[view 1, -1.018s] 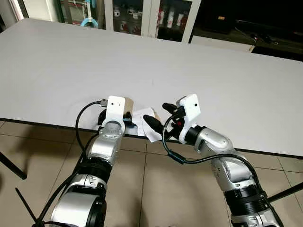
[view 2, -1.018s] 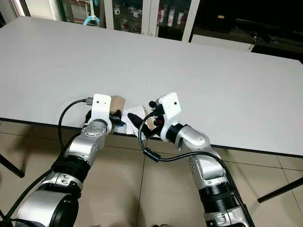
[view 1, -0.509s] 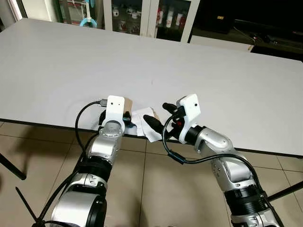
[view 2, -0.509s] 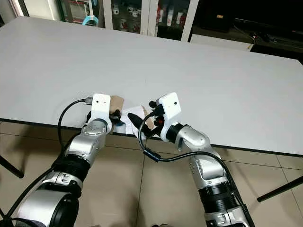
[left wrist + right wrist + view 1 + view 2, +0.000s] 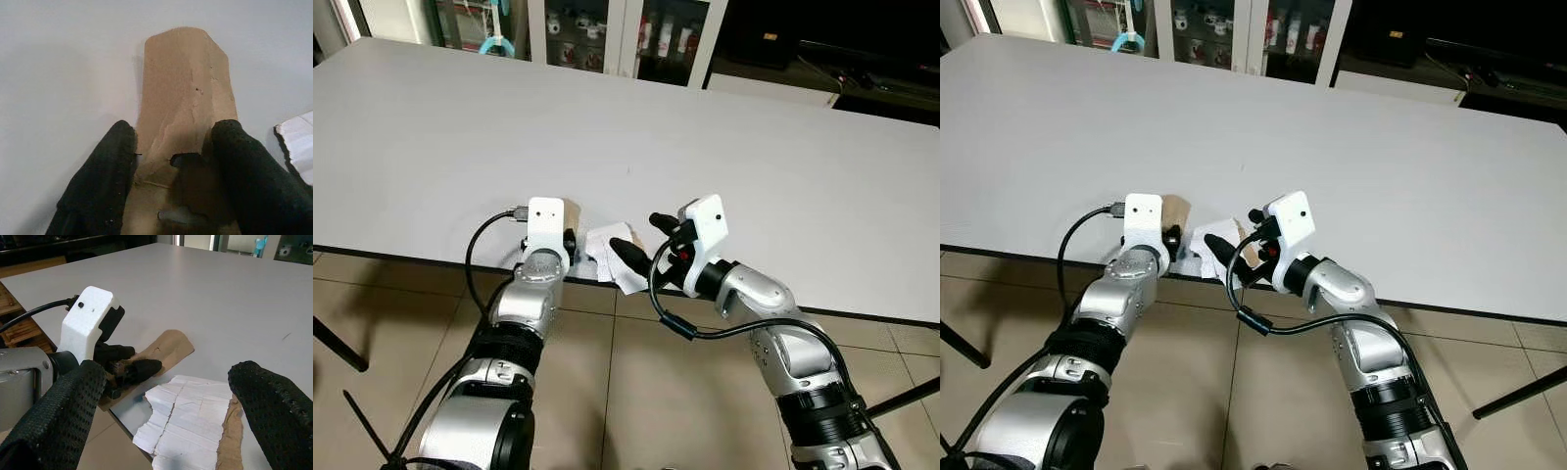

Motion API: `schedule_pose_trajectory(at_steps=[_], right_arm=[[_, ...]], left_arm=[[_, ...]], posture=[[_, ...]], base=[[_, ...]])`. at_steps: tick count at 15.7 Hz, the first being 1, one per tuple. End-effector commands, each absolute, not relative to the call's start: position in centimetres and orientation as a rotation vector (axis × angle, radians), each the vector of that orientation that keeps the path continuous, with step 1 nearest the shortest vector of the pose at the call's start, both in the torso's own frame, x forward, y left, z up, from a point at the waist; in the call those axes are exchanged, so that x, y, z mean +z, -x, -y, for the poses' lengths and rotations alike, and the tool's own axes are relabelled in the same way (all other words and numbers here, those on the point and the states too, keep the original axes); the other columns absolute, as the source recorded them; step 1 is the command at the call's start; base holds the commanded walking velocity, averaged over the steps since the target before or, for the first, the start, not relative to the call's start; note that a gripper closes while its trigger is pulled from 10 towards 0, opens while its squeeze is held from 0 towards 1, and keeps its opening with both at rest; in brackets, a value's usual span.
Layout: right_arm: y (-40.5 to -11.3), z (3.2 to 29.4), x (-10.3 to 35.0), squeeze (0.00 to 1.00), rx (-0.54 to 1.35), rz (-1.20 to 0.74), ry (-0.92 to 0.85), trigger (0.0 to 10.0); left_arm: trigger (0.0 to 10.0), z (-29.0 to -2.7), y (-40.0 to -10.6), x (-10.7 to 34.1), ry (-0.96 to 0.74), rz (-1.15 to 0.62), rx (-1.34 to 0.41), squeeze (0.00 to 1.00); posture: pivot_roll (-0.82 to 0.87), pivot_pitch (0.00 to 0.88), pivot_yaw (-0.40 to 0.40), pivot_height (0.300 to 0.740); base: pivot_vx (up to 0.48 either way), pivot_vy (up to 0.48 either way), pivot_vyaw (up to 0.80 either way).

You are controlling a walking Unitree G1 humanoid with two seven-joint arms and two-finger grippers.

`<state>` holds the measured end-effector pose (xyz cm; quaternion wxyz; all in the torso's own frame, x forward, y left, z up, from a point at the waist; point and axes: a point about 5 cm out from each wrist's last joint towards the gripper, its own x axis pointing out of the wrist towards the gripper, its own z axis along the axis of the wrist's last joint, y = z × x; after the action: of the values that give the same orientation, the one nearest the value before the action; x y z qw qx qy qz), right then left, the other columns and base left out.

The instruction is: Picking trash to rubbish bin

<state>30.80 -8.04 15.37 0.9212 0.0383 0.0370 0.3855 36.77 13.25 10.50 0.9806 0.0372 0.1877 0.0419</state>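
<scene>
We see both silver arms reach forward and up to the near edge of the white table (image 5: 724,147), the left gripper (image 5: 173,152) with its two black fingers set on either side of a flat, creased strip of brown cardboard (image 5: 183,98) that lies on the tabletop, pressed against its edges. The right gripper (image 5: 166,396) hovers just to the right with its textured black fingers spread wide apart over a crumpled, creased white paper (image 5: 188,423) that hangs over the table's near edge, a torn brown scrap (image 5: 234,431) touching its right side. The cardboard and the paper lie near each other but apart, at the near edge between the two wrists.
</scene>
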Motion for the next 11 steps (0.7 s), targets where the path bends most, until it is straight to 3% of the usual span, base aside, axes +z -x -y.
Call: schedule_pose_trajectory(at_steps=[1,11], right_arm=[[-30.87,8.55,15.74,0.0,0.784,-0.066,-0.068,10.0],[-30.92,8.43,15.62,0.0,0.783,-0.067,-0.068,10.0]], left_arm=[[0.0,-12.81,-36.31,9.33,-0.052,-0.444,0.069,0.0],[0.0,-12.71,-36.43,9.58,-0.047,-0.424,0.066,0.0]], posture=[[-0.06,0.047,-0.126,0.74],[-0.06,0.044,-0.124,0.74]], base=[[0.0,0.0,0.0],[0.0,0.0,0.0]])
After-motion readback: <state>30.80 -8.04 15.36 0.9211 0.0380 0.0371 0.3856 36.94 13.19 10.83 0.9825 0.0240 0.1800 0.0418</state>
